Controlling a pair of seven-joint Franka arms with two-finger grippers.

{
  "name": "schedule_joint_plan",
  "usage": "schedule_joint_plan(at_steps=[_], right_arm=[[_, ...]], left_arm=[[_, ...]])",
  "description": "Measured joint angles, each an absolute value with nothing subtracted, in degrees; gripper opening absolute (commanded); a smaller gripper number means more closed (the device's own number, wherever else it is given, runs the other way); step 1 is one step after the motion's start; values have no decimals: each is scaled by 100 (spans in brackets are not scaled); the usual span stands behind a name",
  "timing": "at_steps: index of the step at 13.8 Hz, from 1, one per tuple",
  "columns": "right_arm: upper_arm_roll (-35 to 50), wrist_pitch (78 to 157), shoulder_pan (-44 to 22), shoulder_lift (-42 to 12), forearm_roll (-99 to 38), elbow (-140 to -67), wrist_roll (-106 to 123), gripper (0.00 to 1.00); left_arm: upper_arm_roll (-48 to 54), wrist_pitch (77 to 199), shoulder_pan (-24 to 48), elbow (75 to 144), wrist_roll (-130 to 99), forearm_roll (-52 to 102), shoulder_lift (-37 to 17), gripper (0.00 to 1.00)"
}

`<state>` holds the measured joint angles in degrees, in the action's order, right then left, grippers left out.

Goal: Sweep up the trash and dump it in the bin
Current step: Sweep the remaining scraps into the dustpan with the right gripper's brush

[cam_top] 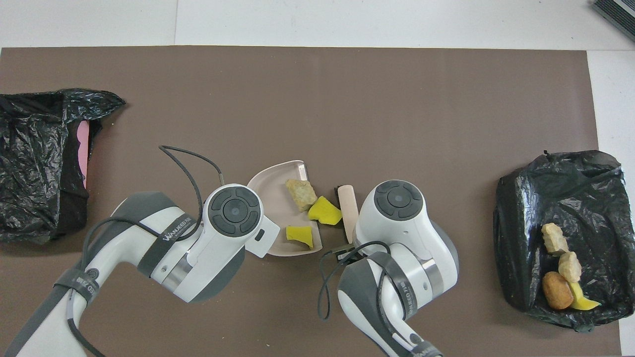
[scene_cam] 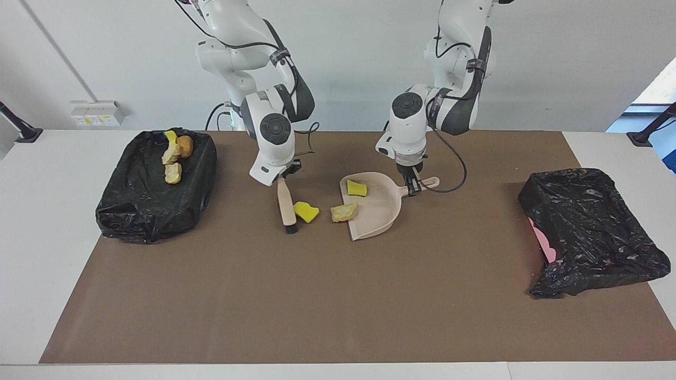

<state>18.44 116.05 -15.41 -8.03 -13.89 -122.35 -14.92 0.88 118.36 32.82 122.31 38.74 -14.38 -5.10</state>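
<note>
A dull brown mat [scene_cam: 338, 295] is covering a white table [scene_cam: 47, 253]. Two glossy black bin liners are showing: one bin [scene_cam: 150, 195] is holding pale tan, orange-brown and yellow chunks [scene_cam: 173, 153]; the other bin [scene_cam: 591, 227] is showing a pink patch at its edge. A pale beige dustpan [scene_cam: 377, 214] is holding a bright yellow chunk [scene_cam: 357, 188], with a tan chunk [scene_cam: 344, 212] at its lip. A brush [scene_cam: 287, 206] with a pale beige handle and black bristles is touching another bright yellow chunk [scene_cam: 306, 211]. The arms are showing white shells with dark grey joints and black cables.
</note>
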Motion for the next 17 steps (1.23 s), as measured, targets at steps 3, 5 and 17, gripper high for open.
schedule_joint_plan(at_steps=[3, 5, 17], right_arm=[[1851, 12044, -1946, -803, -2265, -12223, -1544, 0], [1847, 12090, -1987, -794, -2508, -12192, -1544, 0], [1822, 9940, -1706, 1250, -2445, -13079, -2846, 0]], left_arm=[[95, 11787, 3308, 12218, 3794, -1456, -509, 0], [94, 11787, 3312, 12209, 3793, -1459, -509, 0], [91, 11789, 3320, 12206, 3781, -1461, -509, 0]])
